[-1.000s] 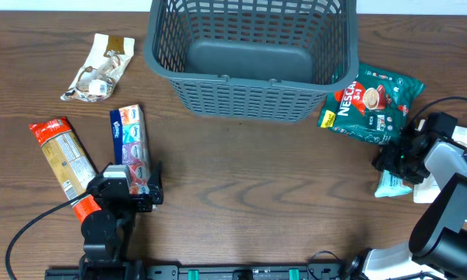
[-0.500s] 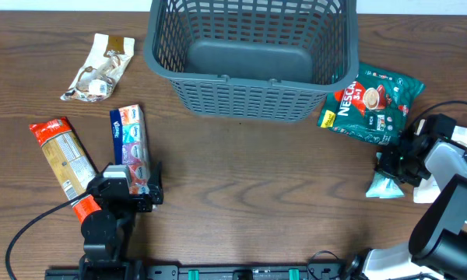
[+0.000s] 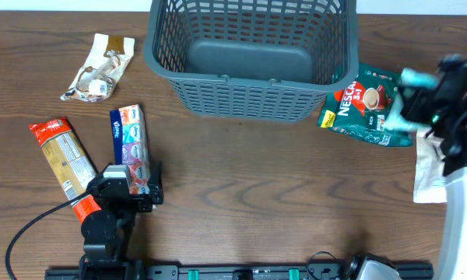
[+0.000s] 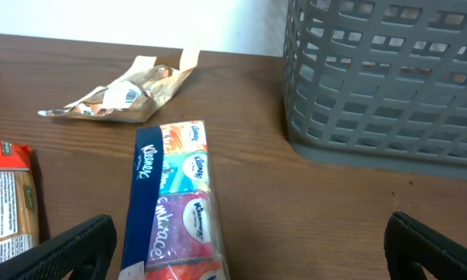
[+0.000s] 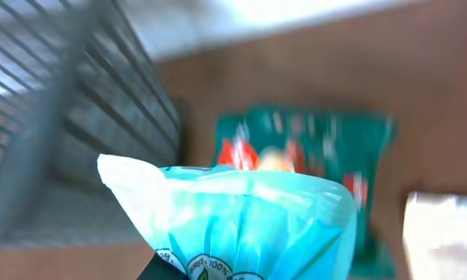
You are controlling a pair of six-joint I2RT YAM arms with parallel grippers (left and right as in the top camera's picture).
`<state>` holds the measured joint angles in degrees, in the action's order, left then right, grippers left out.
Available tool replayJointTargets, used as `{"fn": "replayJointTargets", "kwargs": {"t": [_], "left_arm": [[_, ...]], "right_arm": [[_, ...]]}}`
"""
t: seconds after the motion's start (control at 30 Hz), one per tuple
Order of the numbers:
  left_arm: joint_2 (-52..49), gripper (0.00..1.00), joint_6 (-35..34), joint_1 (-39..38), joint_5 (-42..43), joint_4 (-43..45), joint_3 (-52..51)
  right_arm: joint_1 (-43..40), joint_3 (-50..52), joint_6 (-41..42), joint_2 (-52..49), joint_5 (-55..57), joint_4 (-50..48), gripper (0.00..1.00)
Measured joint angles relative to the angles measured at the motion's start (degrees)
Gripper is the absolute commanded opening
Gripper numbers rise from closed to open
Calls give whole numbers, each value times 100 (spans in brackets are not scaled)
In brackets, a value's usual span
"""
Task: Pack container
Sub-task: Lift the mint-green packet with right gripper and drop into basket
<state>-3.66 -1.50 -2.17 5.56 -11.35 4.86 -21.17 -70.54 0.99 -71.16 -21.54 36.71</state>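
Observation:
The container, a large dark grey slotted basket (image 3: 249, 101), stands at the table's far middle; it also shows in the left wrist view (image 4: 389, 85) and, blurred, in the right wrist view (image 5: 62, 101). My right gripper (image 3: 424, 101) is raised to the right of the basket and is shut on a light-blue packet (image 3: 415, 78), which fills the right wrist view (image 5: 241, 225) and hides the fingers. Under it lies a green Nescafe packet (image 3: 366, 105). My left gripper (image 3: 136, 190) is open and empty at the near end of a Kleenex tissue pack (image 3: 129, 140).
A red-and-tan cracker pack (image 3: 62, 159) lies left of the tissues. A crumpled brown wrapper (image 3: 101, 68) lies at the far left. A white packet (image 3: 430, 167) lies at the right edge. The basket's floor shows bare.
My right gripper has lifted the light-blue packet off the table by the white packet and carried it up and away, over the Nescafe packet. The left arm has not moved.

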Motion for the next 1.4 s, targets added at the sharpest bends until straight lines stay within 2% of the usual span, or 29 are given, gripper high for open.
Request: {"fn": "replayJointTargets", "kwargs": {"t": [0.23,0.4,0.5,0.8,1.0,1.1,1.13,1.23,1.3,1.4], "left_arm": [[0,99,0,0,0,0,0],[0,99,0,2,2,0,0],[0,99,0,0,2,0,0],[0,99,-9,0,2,0,0],[0,99,-129,0,2,0,0],[0,99,-149,0,2,0,0],[0,98,-151,0,2,0,0],[0,99,-153,0,2,0,0],[0,99,-151,2,0,0,0],[0,99,-153,0,2,0,0]], "right_arm": [[874,-2347,-520,-599,-146,129,1],[2035,-4076,-1696,-1563,-264,651,1],[2643,-4686,-2409,-2153,-326,892,1],[3845,-5005,-4096,-4002,-339,1274,1],[4170,-5003,-4572,-5213,-326,1556,1],[4245,-5001,-4656,-5578,-313,1718,18],[4253,-4996,-4688,-5646,-304,1777,31],[4269,-4992,-4682,-5707,-293,1895,56],[4269,-5005,-4570,-5692,-289,1880,61],[4266,-5007,-4385,-5639,-284,1858,61]]}}
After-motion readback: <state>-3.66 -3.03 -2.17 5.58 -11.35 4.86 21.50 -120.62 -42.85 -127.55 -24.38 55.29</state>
